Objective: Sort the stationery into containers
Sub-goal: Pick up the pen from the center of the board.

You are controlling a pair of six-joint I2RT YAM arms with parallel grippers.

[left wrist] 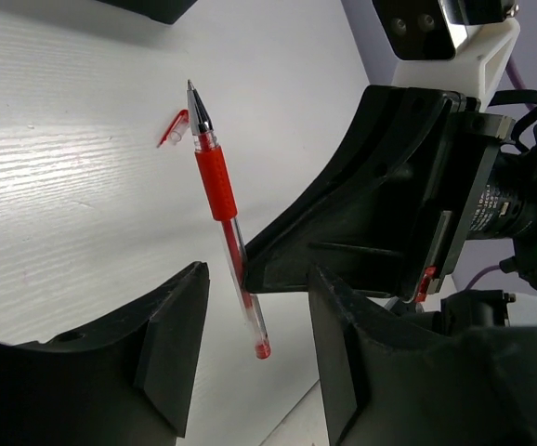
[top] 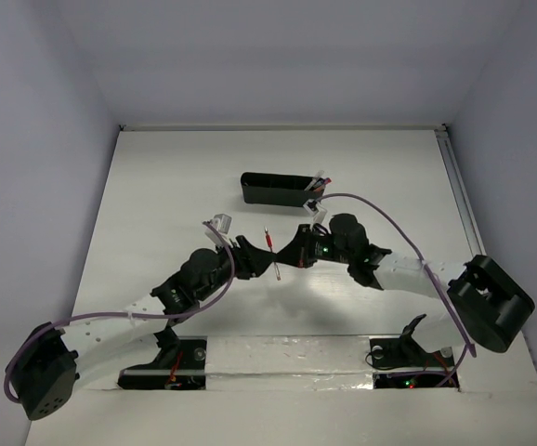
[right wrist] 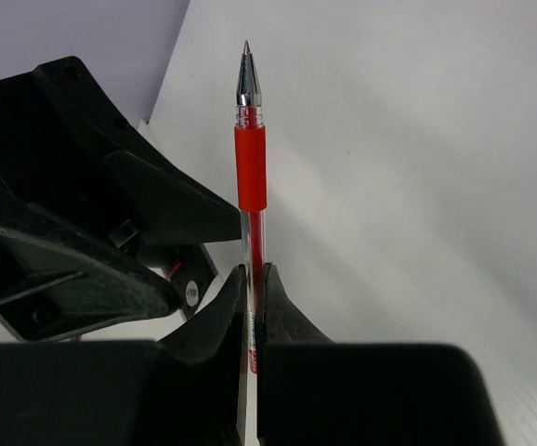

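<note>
A red-and-clear pen (top: 271, 253) is held off the white table between my two grippers. My right gripper (right wrist: 255, 274) is shut on its clear barrel, with the red grip (right wrist: 250, 167) and metal tip pointing away. In the top view the right gripper (top: 294, 254) is just right of the pen. My left gripper (left wrist: 259, 283) is open, and the pen's rear end (left wrist: 261, 347) hangs between its jaws without touching them. It sits left of the pen in the top view (top: 250, 256). The long black tray (top: 270, 190) lies beyond, with pens (top: 317, 186) at its right end. Scissors and eraser are not visible.
A small red-and-clear pen cap (left wrist: 173, 127) lies on the table near the pen's tip. A purple cable (top: 380, 212) arcs from the right wrist over the table. White walls enclose the table at the back and both sides.
</note>
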